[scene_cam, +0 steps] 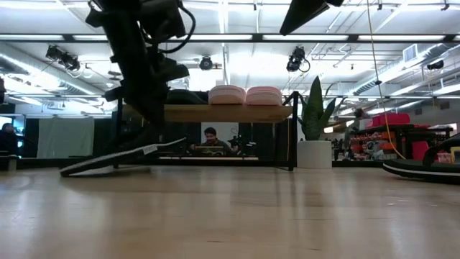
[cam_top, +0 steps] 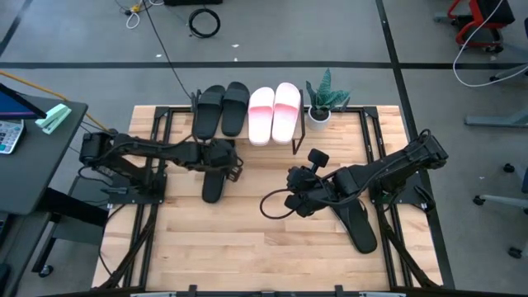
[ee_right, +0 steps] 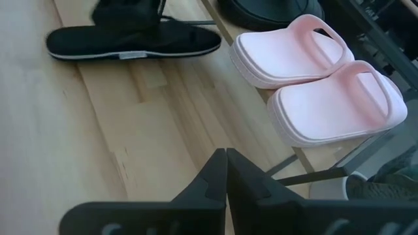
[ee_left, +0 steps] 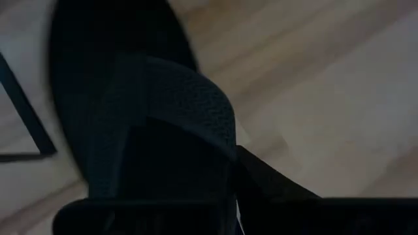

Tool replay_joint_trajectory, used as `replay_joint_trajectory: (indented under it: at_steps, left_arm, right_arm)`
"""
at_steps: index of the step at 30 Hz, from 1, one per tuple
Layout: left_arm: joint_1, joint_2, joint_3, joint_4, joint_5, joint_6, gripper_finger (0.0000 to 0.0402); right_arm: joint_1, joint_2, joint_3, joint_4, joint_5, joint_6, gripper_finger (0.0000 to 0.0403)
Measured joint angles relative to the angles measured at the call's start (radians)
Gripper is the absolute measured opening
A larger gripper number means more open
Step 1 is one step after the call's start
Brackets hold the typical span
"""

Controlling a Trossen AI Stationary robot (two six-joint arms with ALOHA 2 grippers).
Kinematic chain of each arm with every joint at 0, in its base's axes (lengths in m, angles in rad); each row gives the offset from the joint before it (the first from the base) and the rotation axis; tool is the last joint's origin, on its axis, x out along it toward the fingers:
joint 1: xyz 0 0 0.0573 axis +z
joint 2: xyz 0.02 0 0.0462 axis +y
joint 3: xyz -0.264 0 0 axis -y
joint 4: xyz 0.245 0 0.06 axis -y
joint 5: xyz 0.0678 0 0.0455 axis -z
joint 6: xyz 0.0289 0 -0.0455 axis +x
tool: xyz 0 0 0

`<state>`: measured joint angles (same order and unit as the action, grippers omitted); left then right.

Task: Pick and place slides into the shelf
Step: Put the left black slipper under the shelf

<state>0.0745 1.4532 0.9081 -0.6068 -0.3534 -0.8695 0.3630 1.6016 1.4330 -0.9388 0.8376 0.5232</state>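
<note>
Gripping: left hand [cam_top: 221,165], left of frame centre in the high view, fingers closed on the strap of a thin black slide [cam_top: 214,185]; the low view shows that slide [scene_cam: 118,159] tilted, one end lifted off the boards.
Held slide texture: the left wrist view shows a matte, finely pebbled dark strap [ee_left: 166,104] arching over a flat dark sole.
Right hand: right hand [cam_top: 299,188] just right of centre in the high view, its two fingers [ee_right: 225,173] pressed together with nothing between them.
Second thin slide: flat black slide [cam_top: 356,224] lying on the tabletop, lower right of the high view, under the right arm.
Shelf: shelf [cam_top: 302,136] at upper centre, a light wooden board on thin black metal legs.
On the shelf: two black slides [cam_top: 223,109] with broad straps at the left, two pale pink slides [cam_top: 275,111] beside them, smooth, thick-soled and rounded.
Tabletop: tabletop [cam_top: 247,247] of pale wooden slats with visible grain.
Plant: spiky green leaves in a small white pot [cam_top: 319,114], just right of the pink pair.
</note>
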Motion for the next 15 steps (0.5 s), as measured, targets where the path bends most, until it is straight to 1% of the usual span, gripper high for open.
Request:
replay_joint_trajectory:
  at_steps: [2, 4, 10, 15]
  left_arm:
    - [0.024, 0.000, 0.000, 0.005, 0.000, 0.016, 0.0016]
    - [0.040, 0.000, 0.000, 0.004, 0.007, 0.026, 0.0024]
    - [0.058, 0.000, 0.000, 0.005, 0.010, 0.077, 0.0085]
    - [0.049, 0.000, 0.000, 0.007, 0.023, 0.079, 0.0133]
  right_arm:
    - [0.000, 0.000, 0.000, 0.000, 0.000, 0.000, 0.0008]
    - [0.000, 0.000, 0.000, 0.000, 0.000, 0.000, 0.0008]
    - [0.000, 0.000, 0.000, 0.000, 0.000, 0.000, 0.0007]
    - [0.000, 0.000, 0.000, 0.000, 0.000, 0.001, 0.0008]
